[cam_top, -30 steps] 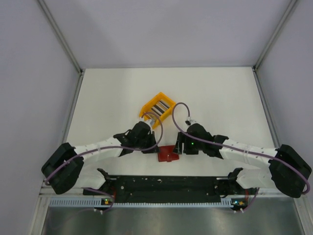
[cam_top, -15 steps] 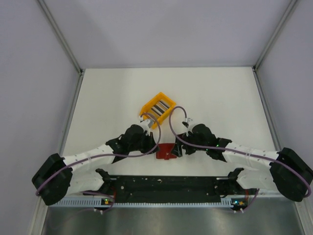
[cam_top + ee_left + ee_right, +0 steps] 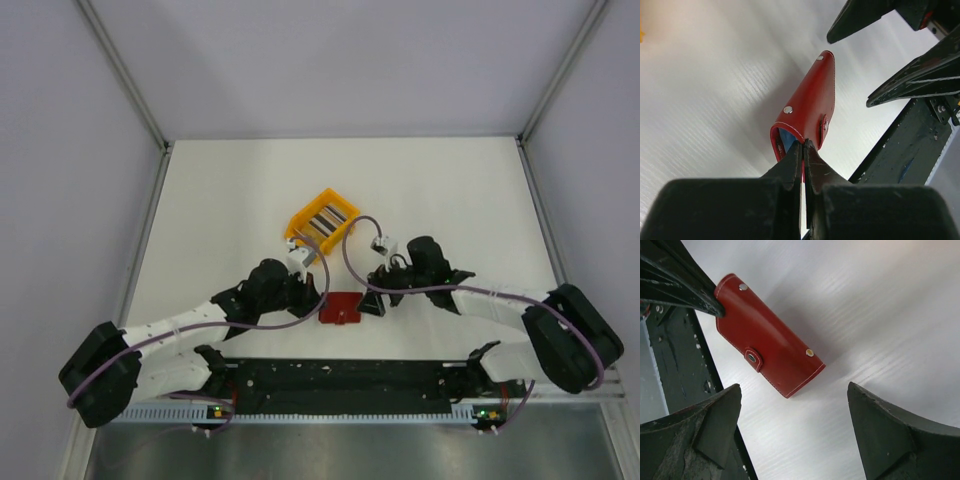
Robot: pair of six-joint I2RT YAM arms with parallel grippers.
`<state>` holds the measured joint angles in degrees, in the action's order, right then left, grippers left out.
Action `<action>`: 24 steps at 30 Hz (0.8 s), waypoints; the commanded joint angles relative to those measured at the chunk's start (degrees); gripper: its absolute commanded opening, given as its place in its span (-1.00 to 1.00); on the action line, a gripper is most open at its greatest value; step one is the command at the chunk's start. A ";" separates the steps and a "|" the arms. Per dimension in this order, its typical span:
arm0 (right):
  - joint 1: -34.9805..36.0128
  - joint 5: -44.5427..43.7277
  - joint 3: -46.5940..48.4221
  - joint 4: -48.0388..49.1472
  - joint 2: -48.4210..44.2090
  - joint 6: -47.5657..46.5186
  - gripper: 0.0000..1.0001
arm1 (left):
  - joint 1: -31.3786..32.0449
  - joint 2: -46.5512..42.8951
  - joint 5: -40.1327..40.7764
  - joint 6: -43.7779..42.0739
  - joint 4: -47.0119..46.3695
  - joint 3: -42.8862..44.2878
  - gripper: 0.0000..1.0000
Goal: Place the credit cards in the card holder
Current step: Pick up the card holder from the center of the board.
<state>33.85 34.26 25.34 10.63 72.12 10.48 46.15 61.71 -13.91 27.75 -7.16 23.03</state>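
Top external view: we are flanking the dark red card holder [image 3: 342,309] with both arms, low on the white table [image 3: 450,200].
The left gripper [image 3: 312,298] is sitting at the holder's 9 o'clock and the right gripper [image 3: 375,303] at its 3 o'clock. In the left wrist view our left fingers [image 3: 795,160] are pressing together on the near rim of the holder, apparently pinching its edge. A light blue card [image 3: 785,139] is showing inside the open end. In the right wrist view our right gripper [image 3: 792,387] is spreading wide, touching nothing, with the holder lying just beyond the fingertips. At the holder's 11 o'clock, the yellow bin [image 3: 300,222] is holding more credit cards [image 3: 328,219], standing on edge.
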 commanded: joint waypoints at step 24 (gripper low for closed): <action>-2.47 20.41 4.46 7.57 12.80 -0.55 -0.48 | 0.17 -0.37 1.87 1.34 -4.27 -0.53 -1.00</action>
<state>31.35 52.82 31.05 16.51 89.45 10.37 46.19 61.71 -14.15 27.44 -8.49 22.57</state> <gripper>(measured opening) 0.304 0.011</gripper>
